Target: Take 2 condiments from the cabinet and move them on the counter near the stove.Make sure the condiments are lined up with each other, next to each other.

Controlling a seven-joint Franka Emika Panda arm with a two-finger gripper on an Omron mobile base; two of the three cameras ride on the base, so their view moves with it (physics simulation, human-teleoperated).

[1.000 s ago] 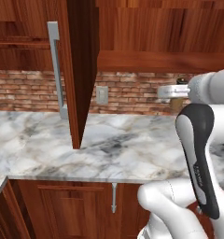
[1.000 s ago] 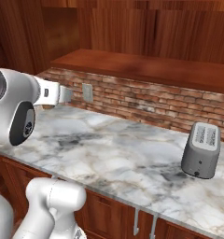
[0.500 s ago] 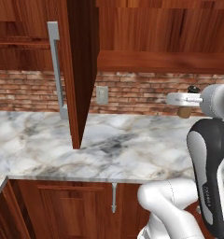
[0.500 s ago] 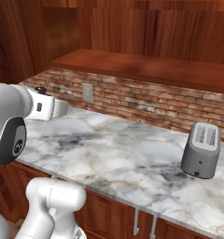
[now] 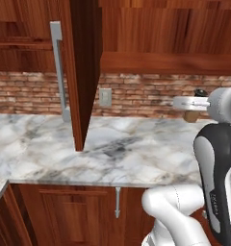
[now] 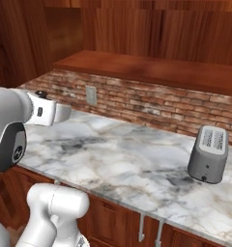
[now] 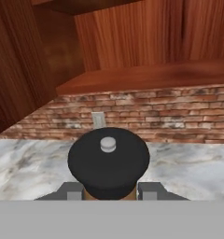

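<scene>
My end effector (image 7: 108, 193) grips the brown shaker (image 7: 108, 161) by its sides, holding it in the air above the marble counter (image 5: 136, 153), in front of the brick wall (image 5: 146, 93).

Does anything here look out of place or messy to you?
Nothing spilled or broken. The one unusual sight: the cabinet door hangs open over the counter, and the gripper holds a dark-topped shaker in the air.

A grey toaster (image 6: 209, 154) stands upright to the right, just in front of the brick backsplash (image 6: 152, 103). A pale wall outlet (image 5: 105, 97) sits on the brick. Cabinet door handles hang below.
</scene>
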